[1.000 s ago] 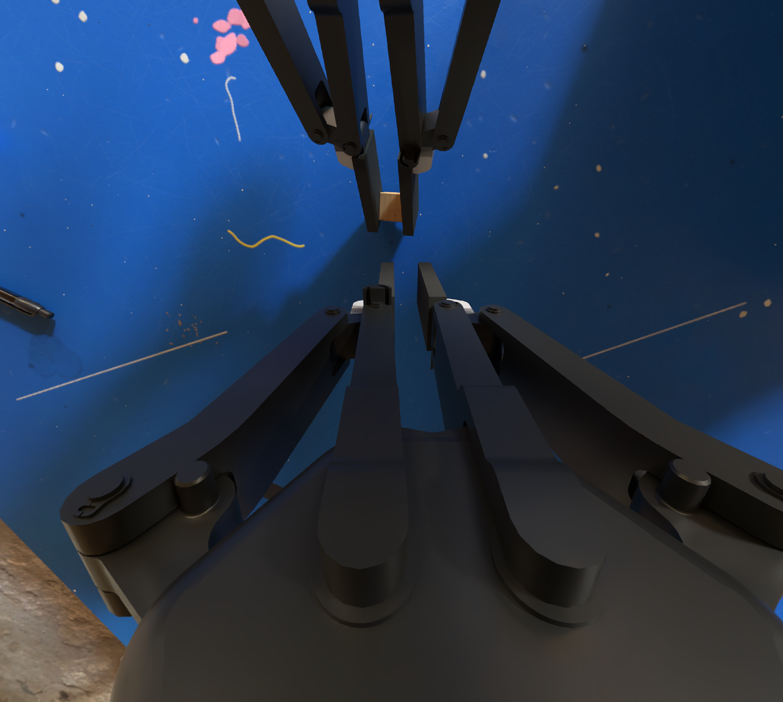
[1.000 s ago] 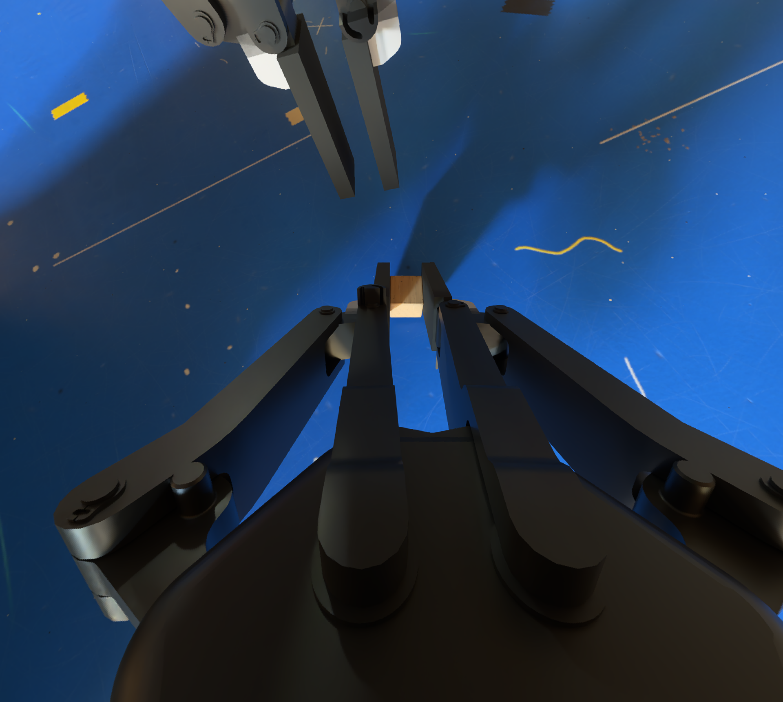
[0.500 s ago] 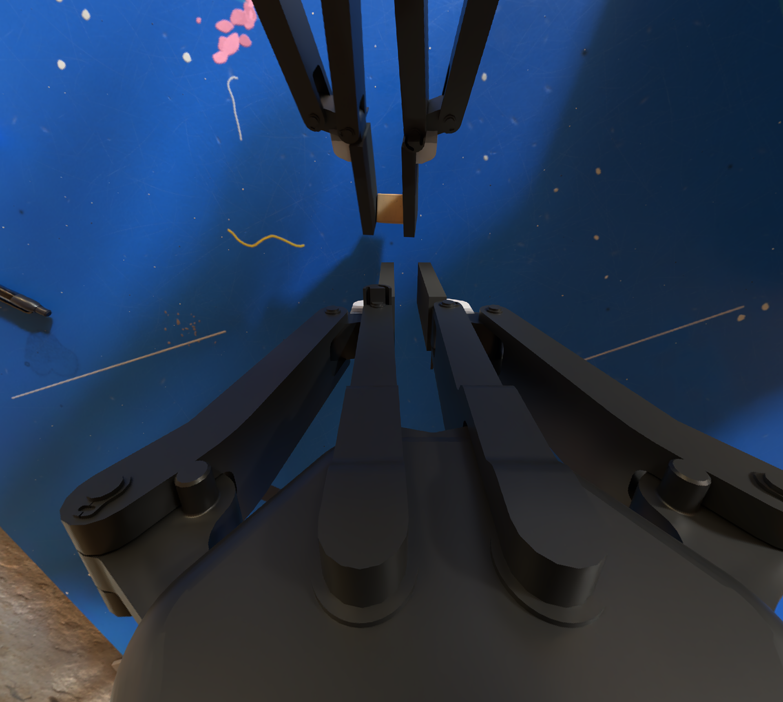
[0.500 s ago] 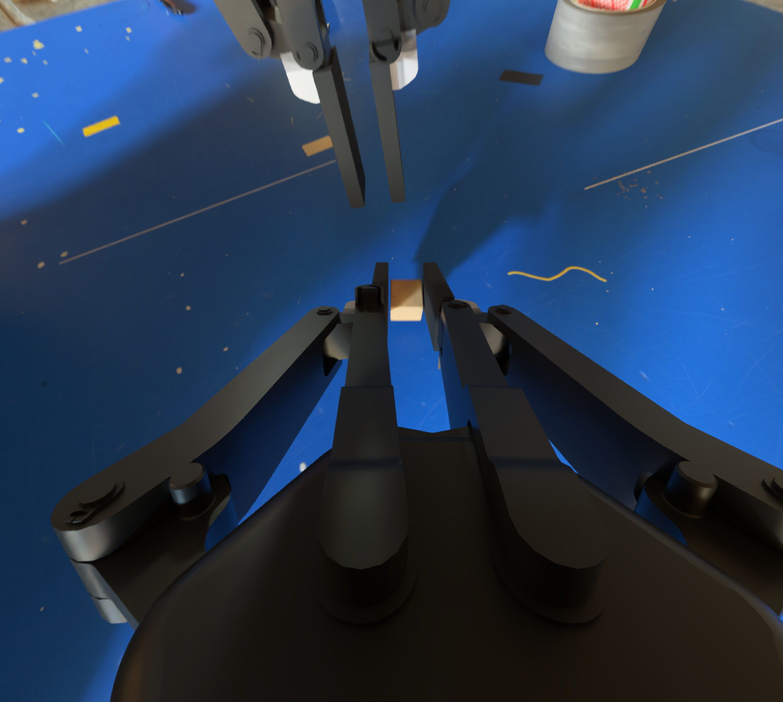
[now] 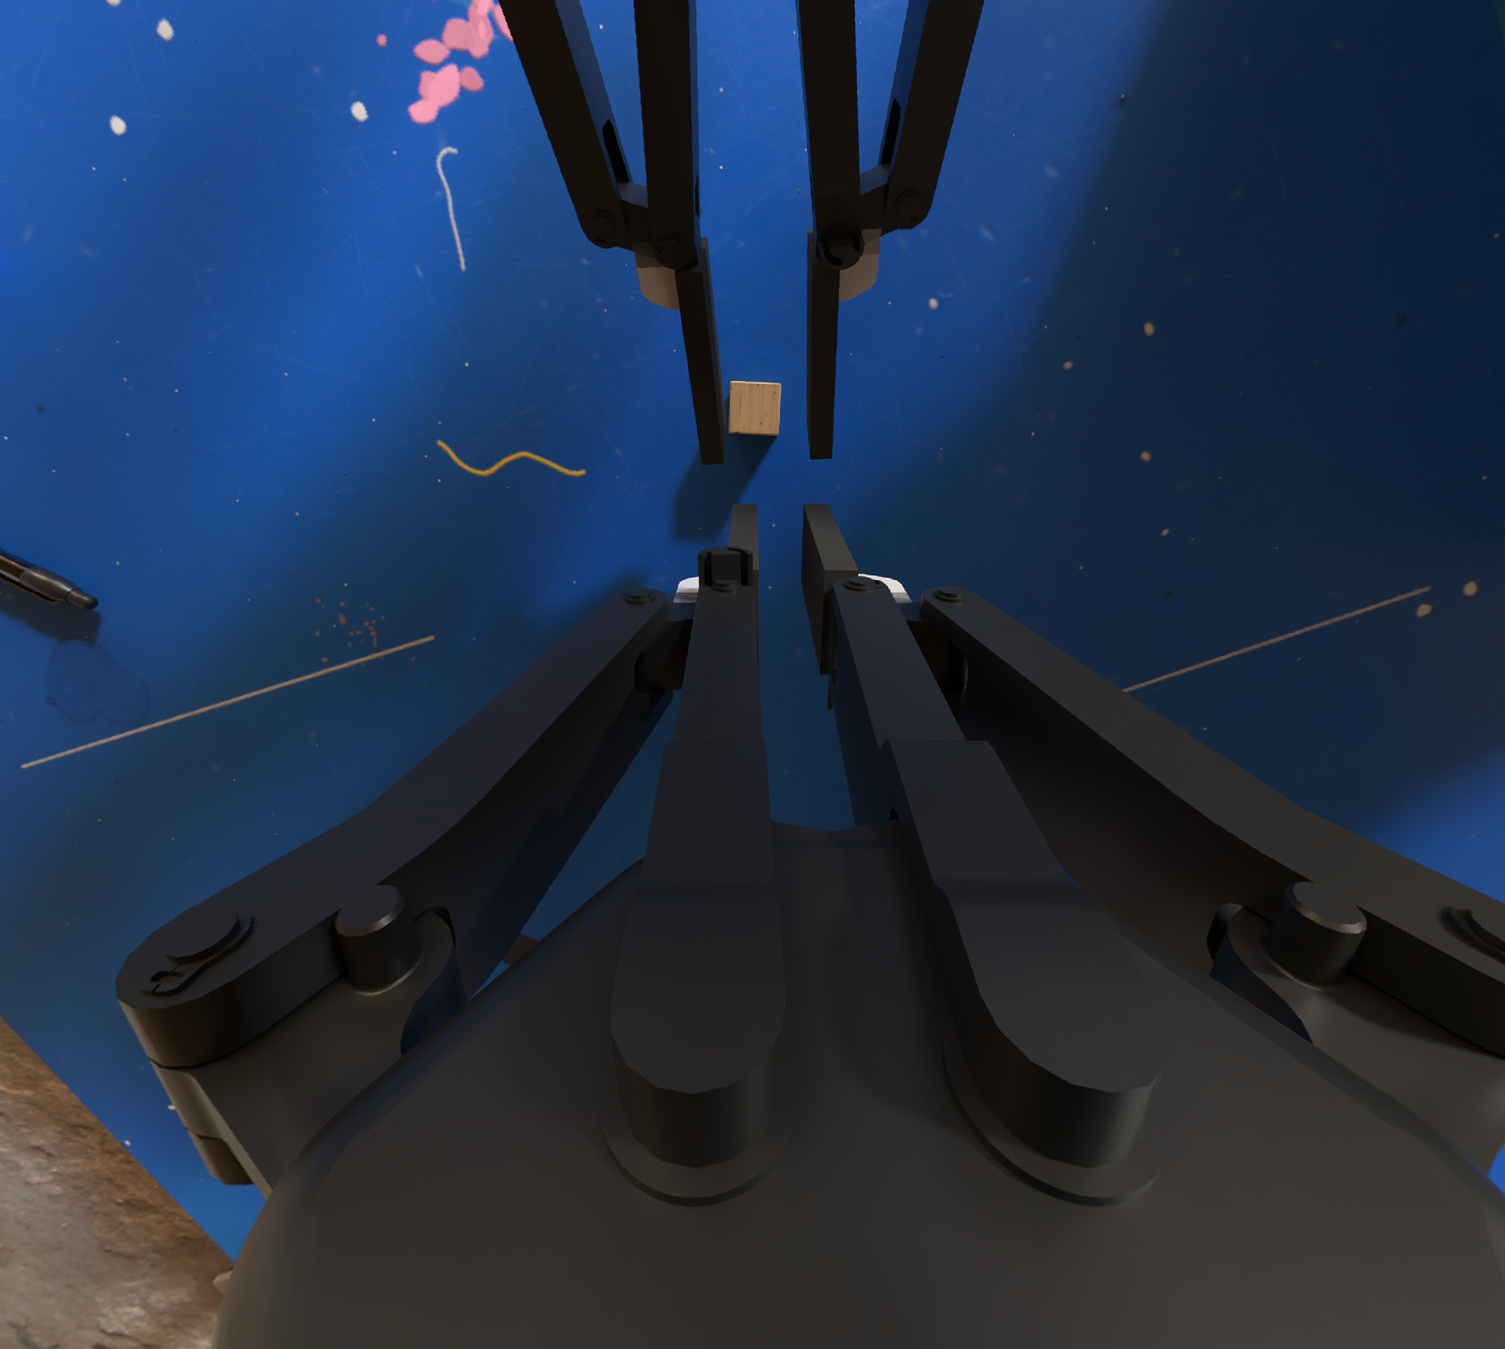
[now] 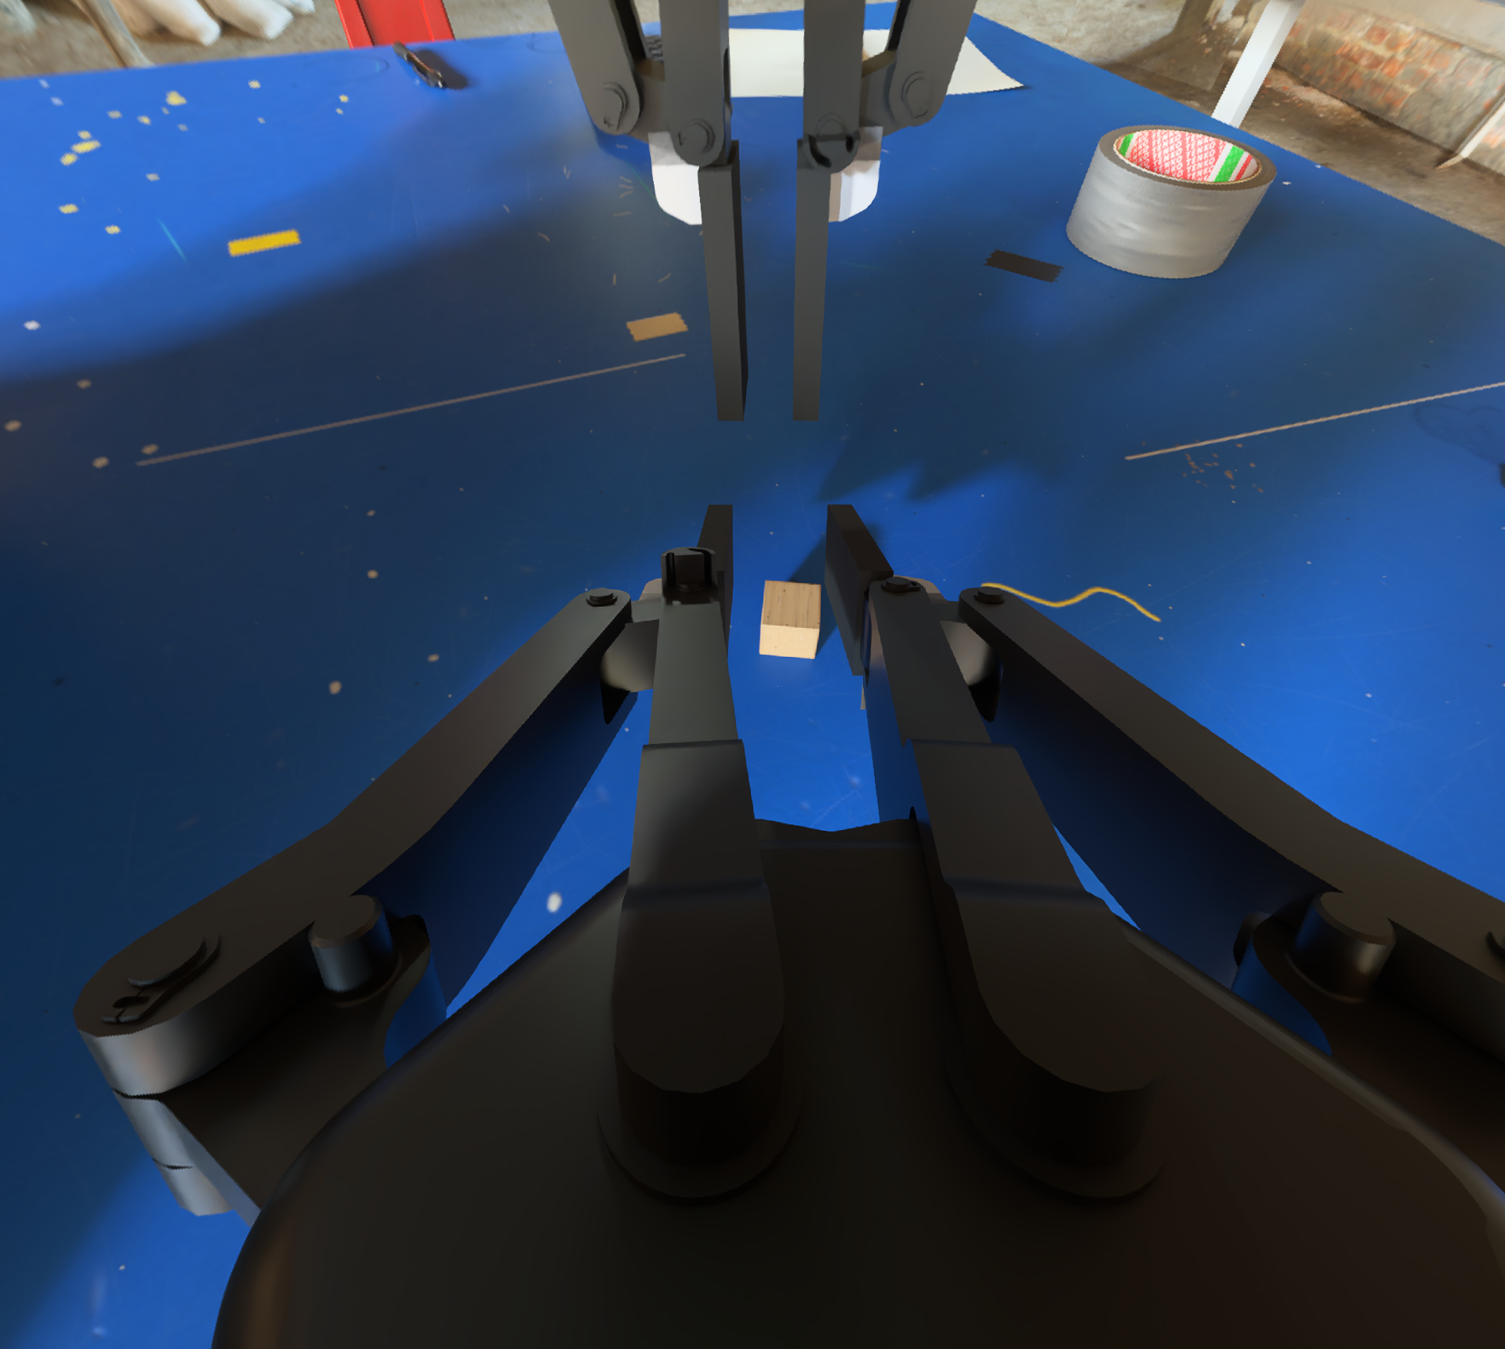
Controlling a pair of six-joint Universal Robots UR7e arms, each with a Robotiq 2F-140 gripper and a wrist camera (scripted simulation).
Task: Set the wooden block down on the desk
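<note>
The small wooden block (image 6: 790, 618) lies on the blue desk (image 6: 326, 577) between the fingers of my right gripper (image 6: 780, 520). That gripper is open, with a gap on each side of the block. In the left wrist view the block (image 5: 754, 407) sits between the right gripper's fingertips (image 5: 766, 453), close to one finger. My left gripper (image 5: 778, 520) hangs just above the desk (image 5: 1140, 251), facing the right one. Its fingers stand close together with a narrow gap and hold nothing. It also shows in the right wrist view (image 6: 768, 416).
A grey tape roll (image 6: 1173, 202) lies at the far right, and a white sheet (image 6: 977, 64) behind the left gripper. A pen (image 5: 49, 585) lies to the left. A yellow thread (image 6: 1075, 597) lies beside the block. The desk edge and floor (image 5: 81, 1228) are lower left.
My right gripper has opened and let go of the block, which now rests on the desk. The right wrist view has tilted up. The left gripper has not moved.
</note>
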